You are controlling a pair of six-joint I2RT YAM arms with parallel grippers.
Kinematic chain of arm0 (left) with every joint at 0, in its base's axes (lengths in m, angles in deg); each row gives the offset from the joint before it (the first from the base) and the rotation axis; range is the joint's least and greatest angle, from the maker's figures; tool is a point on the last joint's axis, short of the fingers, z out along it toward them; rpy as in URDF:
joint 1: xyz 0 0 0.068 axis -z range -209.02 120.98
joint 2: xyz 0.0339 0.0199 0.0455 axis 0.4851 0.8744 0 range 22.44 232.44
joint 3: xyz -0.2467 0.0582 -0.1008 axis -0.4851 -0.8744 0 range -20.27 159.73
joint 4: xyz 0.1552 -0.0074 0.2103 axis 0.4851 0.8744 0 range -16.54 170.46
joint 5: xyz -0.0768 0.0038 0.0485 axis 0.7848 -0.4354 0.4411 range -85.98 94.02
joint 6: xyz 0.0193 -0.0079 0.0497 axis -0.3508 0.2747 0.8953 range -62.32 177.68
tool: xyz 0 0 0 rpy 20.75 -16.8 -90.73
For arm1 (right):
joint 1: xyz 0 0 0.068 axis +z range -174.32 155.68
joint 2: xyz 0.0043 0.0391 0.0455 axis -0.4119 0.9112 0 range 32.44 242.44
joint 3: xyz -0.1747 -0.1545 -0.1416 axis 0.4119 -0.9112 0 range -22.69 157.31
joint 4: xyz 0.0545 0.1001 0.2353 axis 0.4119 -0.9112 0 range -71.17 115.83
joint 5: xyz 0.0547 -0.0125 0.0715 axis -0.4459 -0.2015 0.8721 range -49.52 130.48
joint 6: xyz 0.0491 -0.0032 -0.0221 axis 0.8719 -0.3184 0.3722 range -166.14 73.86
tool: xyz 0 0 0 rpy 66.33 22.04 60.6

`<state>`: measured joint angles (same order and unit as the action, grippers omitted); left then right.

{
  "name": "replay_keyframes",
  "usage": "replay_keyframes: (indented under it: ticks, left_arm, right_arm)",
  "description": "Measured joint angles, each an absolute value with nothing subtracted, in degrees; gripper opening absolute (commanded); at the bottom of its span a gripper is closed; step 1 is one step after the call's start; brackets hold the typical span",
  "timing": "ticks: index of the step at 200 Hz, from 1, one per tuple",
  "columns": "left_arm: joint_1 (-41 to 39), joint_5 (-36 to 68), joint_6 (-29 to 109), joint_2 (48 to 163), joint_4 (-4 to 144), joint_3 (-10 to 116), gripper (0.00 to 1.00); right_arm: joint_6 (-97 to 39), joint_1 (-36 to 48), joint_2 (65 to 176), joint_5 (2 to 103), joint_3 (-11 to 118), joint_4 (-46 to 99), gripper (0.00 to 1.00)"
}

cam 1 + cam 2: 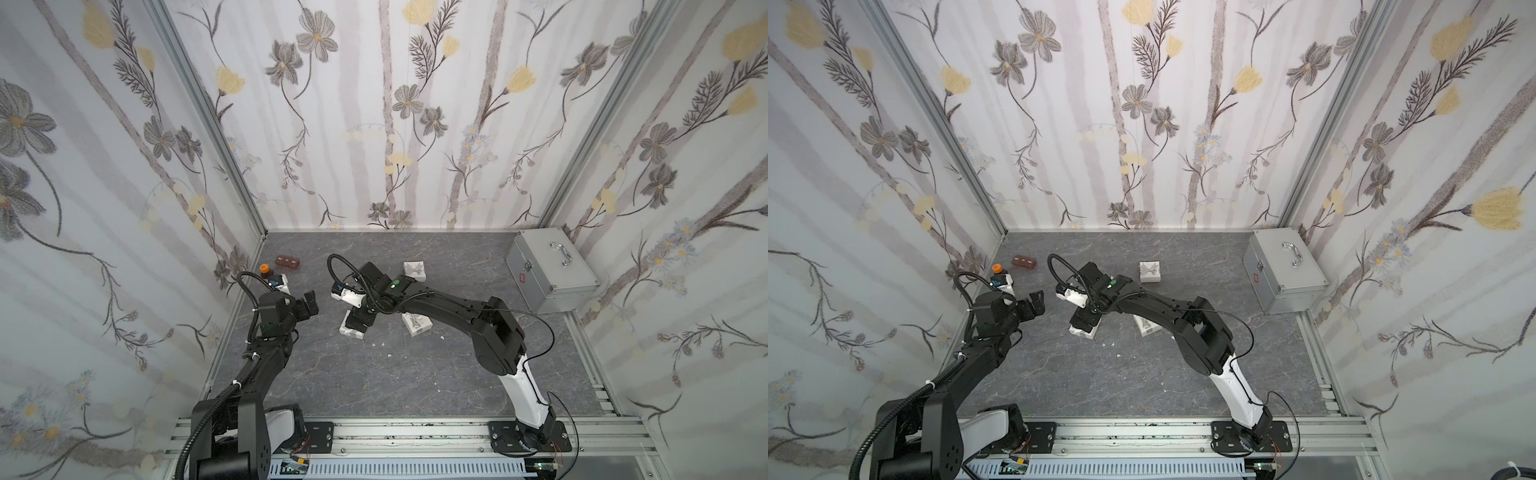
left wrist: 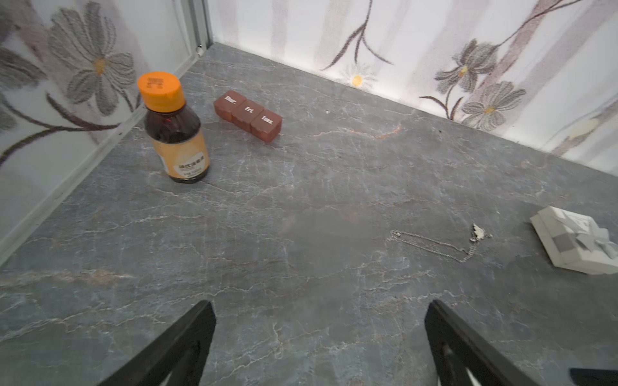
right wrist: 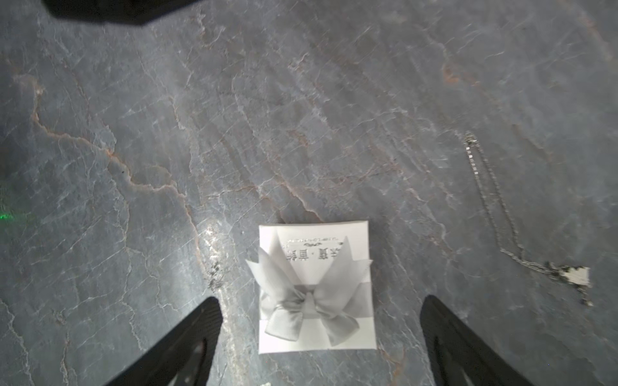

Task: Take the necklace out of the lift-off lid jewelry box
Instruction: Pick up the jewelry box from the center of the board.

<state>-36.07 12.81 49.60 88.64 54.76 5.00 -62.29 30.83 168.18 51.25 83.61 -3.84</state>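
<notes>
The necklace (image 2: 434, 246) lies loose on the tabletop (image 2: 301, 200), beside the jewelry box (image 3: 314, 254); likely light, limp, slippery; pinch near its pendant (image 3: 573, 275); left end effector (image 2: 321, 302) and right end effector (image 3: 321, 298) gape wide, empty.

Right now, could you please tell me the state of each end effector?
Left end effector: open, holding nothing.
Right end effector: open, holding nothing; the white bowed box sits in its gap, untouched on either side.

Thin silver necklace (image 3: 498, 207) lies loose outside, near the white, grey-bowed jewelry box (image 3: 316, 290)
</notes>
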Motion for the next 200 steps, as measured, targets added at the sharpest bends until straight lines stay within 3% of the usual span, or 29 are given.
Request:
replay_keyframes:
  ticks: [133,200]
  left_arm:
    - [-36.2,14.1,48.6,86.8,53.9,3.7,1.0]
    - [-36.2,14.1,48.6,86.6,53.8,3.4,1.0]
  right_arm:
    - [-61.8,31.3,175.4,49.3,87.6,-6.1,0.89]
    - [-60.7,31.2,175.9,49.1,87.7,-6.4,0.75]
